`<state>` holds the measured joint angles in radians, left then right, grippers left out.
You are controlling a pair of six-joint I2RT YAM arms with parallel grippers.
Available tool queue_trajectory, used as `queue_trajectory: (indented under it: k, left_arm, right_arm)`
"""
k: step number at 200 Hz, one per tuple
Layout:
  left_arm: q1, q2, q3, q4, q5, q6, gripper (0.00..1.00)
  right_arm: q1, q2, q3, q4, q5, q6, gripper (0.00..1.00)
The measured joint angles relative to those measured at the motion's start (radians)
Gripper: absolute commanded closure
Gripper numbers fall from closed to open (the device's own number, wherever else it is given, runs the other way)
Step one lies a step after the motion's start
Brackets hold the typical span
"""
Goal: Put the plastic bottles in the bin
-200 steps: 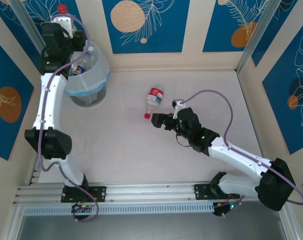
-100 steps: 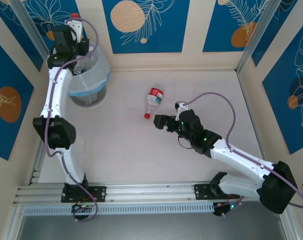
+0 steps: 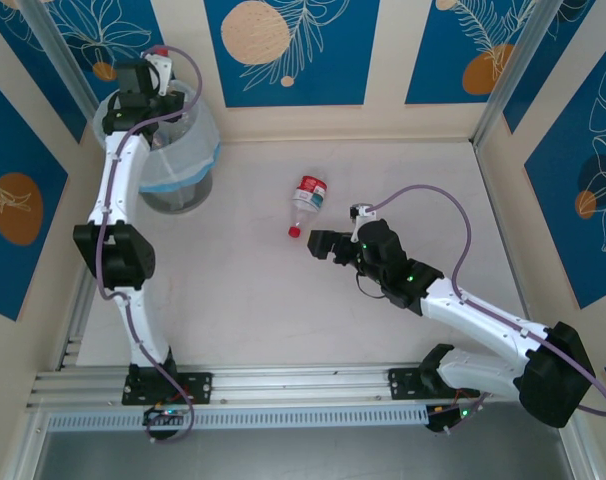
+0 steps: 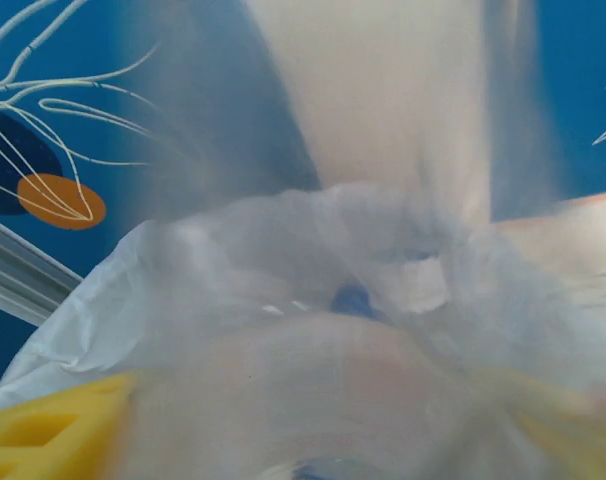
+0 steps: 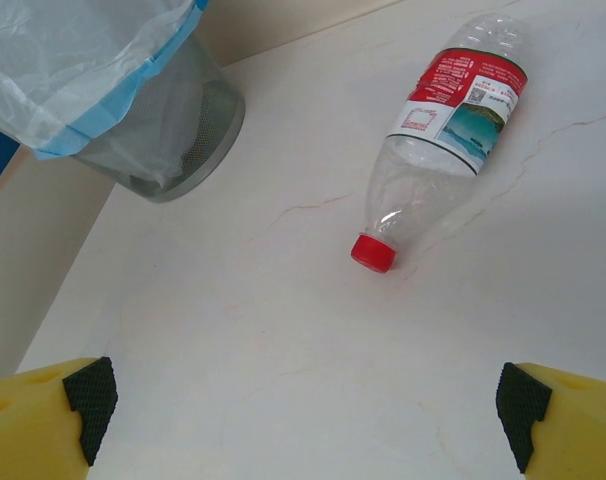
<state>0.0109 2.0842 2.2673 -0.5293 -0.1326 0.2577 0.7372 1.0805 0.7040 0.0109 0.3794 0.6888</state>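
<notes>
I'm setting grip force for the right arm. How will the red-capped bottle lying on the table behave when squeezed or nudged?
The bottle looks empty and clear, so it is probably very light, and its wall may buckle under a squeeze. It lies on its side on the smooth table, so a nudge would likely roll or skid it.

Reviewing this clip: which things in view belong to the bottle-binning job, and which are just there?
Part of the job:
- red-capped bottle, lying on its side on the table
- bin with its bag liner
- blue cap inside the liner, blurred, probably another bottle

Just there:
- blue wall panels
- metal rail at the near edge
</notes>
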Motion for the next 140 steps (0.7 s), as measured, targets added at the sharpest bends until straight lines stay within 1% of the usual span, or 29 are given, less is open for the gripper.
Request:
queue_trajectory:
  k: [7,25,56,82,109,124,140]
  left_arm:
    - [0.005,0.013,0.010,-0.011,0.000,-0.005,0.01]
    - [0.015,0.036,0.035,-0.039,0.005,-0.016,0.01]
    - [0.024,0.053,0.103,-0.089,0.045,-0.050,0.01]
    - [0.024,0.050,0.174,-0.106,0.089,-0.114,0.01]
    - [0.028,0.002,0.182,-0.145,0.167,-0.208,0.01]
    - [0.028,-0.056,0.135,-0.147,0.220,-0.268,0.01]
    - [0.026,-0.180,-0.021,-0.106,0.266,-0.340,0.01]
  right_arm:
    - [0.000,0.000,0.000,0.000,0.000,0.000,0.00]
    - [0.000,0.000,0.000,-0.001,0.003,0.000,0.00]
    - [-0.001,0.000,0.000,-0.001,0.003,0.000,0.00]
    - [-0.003,0.006,0.000,0.000,0.002,0.000,0.00]
    - [-0.006,0.066,0.007,0.001,-0.006,0.000,0.00]
    - [-0.006,0.132,0.032,-0.005,-0.008,0.006,0.00]
    - [0.005,0.220,0.079,-0.010,0.018,0.023,0.01]
